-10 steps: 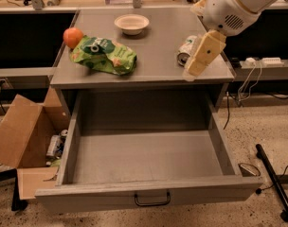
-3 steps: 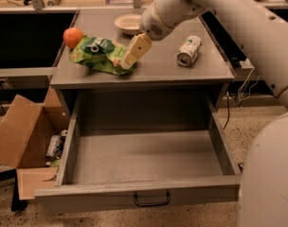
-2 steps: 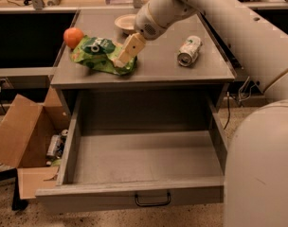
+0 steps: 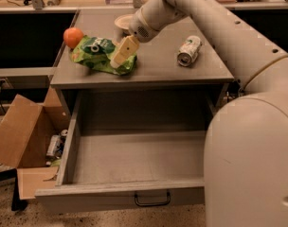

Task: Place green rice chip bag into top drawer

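The green rice chip bag (image 4: 95,52) lies crumpled on the left of the grey cabinet top (image 4: 153,67), next to an orange. My gripper (image 4: 122,54) reaches down from the upper right and sits on the bag's right end, its cream-coloured fingers (image 4: 126,48) covering that part of the bag. The top drawer (image 4: 130,160) is pulled fully out below the cabinet top, with a dark handle (image 4: 152,200) on its front, and nothing lies inside it.
An orange (image 4: 73,36) sits at the bag's left. A white bowl (image 4: 124,21) stands at the back of the top. A silver-green can (image 4: 188,50) lies on its side to the right. An open cardboard box (image 4: 28,141) stands on the floor at the left.
My arm has swung from the right side of the cabinet top, near the can, over to the left and come down onto the bag's right end.
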Controlling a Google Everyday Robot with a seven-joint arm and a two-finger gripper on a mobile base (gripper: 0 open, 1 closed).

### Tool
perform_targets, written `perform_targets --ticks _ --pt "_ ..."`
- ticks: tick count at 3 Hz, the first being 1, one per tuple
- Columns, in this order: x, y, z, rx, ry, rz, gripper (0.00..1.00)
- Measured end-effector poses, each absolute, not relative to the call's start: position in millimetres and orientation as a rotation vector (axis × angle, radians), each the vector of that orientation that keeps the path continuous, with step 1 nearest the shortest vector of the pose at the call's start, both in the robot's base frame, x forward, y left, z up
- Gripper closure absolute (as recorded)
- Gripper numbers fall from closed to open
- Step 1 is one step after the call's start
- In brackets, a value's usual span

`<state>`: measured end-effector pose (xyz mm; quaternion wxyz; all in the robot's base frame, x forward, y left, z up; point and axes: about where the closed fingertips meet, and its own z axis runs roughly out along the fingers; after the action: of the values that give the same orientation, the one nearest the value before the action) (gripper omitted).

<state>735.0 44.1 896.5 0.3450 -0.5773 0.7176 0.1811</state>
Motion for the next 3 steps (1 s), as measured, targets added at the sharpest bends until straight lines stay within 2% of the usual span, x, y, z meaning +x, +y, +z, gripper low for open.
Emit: perform_targets --ticks 1,3 --pt "741.3 57.4 883.1 -1.518 1.891 0.502 0.0" --pt "745.5 77.9 858.8 -1.596 1.904 0.533 0.44"
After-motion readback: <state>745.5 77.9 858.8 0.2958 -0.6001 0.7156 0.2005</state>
